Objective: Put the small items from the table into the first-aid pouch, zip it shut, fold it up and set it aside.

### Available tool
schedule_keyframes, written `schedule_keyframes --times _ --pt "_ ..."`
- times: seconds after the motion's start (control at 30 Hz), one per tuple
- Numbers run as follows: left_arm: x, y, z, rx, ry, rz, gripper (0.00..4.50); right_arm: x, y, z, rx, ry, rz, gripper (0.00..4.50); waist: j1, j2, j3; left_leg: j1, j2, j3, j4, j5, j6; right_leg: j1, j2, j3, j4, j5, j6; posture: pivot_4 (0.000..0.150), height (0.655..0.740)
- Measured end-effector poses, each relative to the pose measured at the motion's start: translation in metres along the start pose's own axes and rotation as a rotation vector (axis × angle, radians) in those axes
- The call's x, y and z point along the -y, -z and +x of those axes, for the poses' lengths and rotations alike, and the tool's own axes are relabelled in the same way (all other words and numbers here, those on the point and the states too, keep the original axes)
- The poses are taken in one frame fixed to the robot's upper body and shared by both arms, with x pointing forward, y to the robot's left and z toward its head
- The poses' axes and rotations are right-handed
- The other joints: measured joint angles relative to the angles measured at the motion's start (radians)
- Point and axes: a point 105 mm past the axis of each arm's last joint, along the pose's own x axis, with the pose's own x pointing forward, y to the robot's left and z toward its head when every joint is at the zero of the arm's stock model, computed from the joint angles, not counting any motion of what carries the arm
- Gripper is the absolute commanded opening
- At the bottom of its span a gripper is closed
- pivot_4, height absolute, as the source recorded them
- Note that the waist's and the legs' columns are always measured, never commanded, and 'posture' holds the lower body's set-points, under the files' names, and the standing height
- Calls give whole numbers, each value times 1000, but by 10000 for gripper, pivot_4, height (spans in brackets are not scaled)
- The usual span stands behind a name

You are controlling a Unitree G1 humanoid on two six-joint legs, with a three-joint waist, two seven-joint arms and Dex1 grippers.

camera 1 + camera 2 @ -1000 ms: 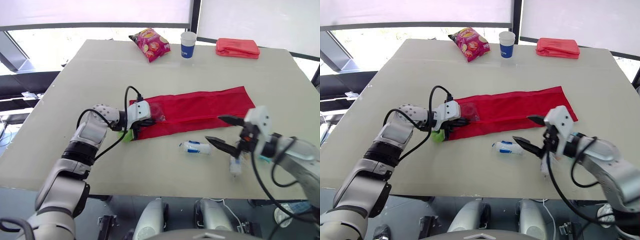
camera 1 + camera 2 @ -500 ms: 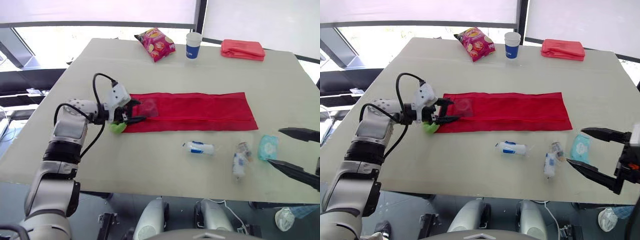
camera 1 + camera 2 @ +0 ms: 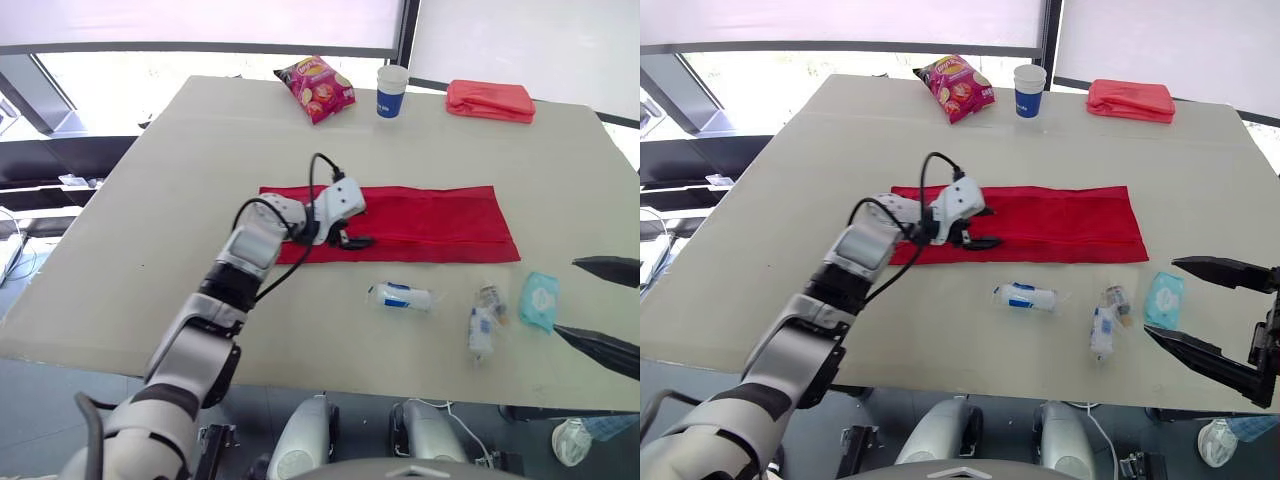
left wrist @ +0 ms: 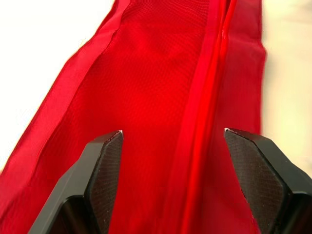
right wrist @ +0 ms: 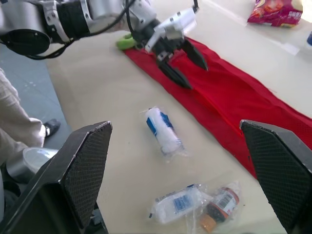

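The red mesh first-aid pouch (image 3: 430, 222) lies flat and unfolded across the table's middle. My left gripper (image 3: 352, 228) hovers over its left part, open, with bare red mesh between the fingers (image 4: 105, 165). A green item (image 5: 125, 42) pokes out by the pouch's left end. In front of the pouch lie a white bandage roll with a blue label (image 3: 402, 296), a clear packet with small bottles (image 3: 483, 320) and a teal wipes packet (image 3: 538, 300). My right gripper (image 3: 564, 295) hangs wide open and empty just right of the wipes packet.
At the far edge stand a chips bag (image 3: 316, 88), a blue-and-white paper cup (image 3: 392, 91) and a folded red cloth (image 3: 490, 100). A person's trouser leg and shoe (image 5: 48, 127) show beside the table on my left.
My left gripper has opened and slid right from the pouch's left end onto the mesh. My right gripper drew back from the bandage roll to the table's right edge. The camera shifted.
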Motion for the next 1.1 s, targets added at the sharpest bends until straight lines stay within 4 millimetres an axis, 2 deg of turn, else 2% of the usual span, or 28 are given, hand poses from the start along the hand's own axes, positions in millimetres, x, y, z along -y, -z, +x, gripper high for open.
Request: schedule_keyframes --times 0.17,0.23,0.27,0.3,0.37,0.4,0.43,0.5,0.63,0.8,0.87,1.0,1.07,1.1 --pt "-1 6 7 -27 13 34 35184 -2 -6 1 28 0 -4 45000 -4 0 0 0 1 0 0 0 0 0 -2 0 0 0 0 1500 7400" --pt "-3 6 6 -28 14 40 31370 -3 -8 1 38 3 -4 45000 -4 0 0 0 1 0 0 0 0 0 -2 0 0 0 0 1500 7400" --pt "-4 6 6 -26 16 40 27901 -3 -9 1 50 2 0 45000 -4 0 0 0 1 0 0 0 0 0 -2 0 0 0 0 1500 7400" --pt "-4 6 6 -27 17 39 26445 -3 -10 1 55 3 -1 45000 -4 0 0 0 1 0 0 0 0 0 -2 0 0 0 0 1500 7400" --pt "-3 8 5 -27 34 28 16210 -2 -14 1 76 12 -2 45000 -4 0 0 0 1 0 0 0 0 0 -2 0 -1 0 0 1500 7400" --pt "-3 8 5 -26 37 27 12756 -2 -14 2 79 12 -2 45000 -4 0 0 0 1 0 0 0 0 0 -2 0 -1 0 0 1500 7400" --pt "-3 8 5 -22 41 19 6886 -2 -15 2 85 14 -4 45000 -4 0 0 0 1 0 0 0 0 0 -2 0 -1 0 0 1500 7400" --pt "-4 7 2 -8 43 -10 286 -2 -15 4 88 18 -5 45000 -4 0 0 0 1 0 0 0 0 0 -2 0 -1 0 0 1500 7400" --pt "-5 1 -1 23 58 -65 286 -3 -11 14 74 -2 5 45000 -6 0 0 0 1 0 0 0 0 0 -2 0 0 0 0 1500 7400" --pt "6 -9 -5 76 90 -133 286 -5 14 50 -15 -52 33 45000 -9 0 0 0 1 -1 1 0 0 0 -2 0 0 0 0 1500 7400" --pt "13 -9 -5 83 96 -161 286 -5 21 71 -18 -69 32 45000 -11 1 0 -1 1 -1 3 0 0 0 -2 0 0 0 0 1500 7400" --pt "21 -10 -7 86 101 -177 286 -9 47 111 -121 -120 0 45000 -10 1 1 -2 1 0 3 1 -3 -1 -1 0 0 0 0 1500 7400" --pt "21 -10 -8 84 95 -177 286 -3 57 133 -152 -112 -10 45000 -10 1 0 -2 1 0 4 2 -3 -1 0 0 0 0 0 1500 7400" --pt "22 -12 -7 88 95 -175 286 -1 63 137 -170 -107 -9 45000 -9 1 0 -2 0 0 4 2 -4 -2 1 0 1 0 0 1500 7400"
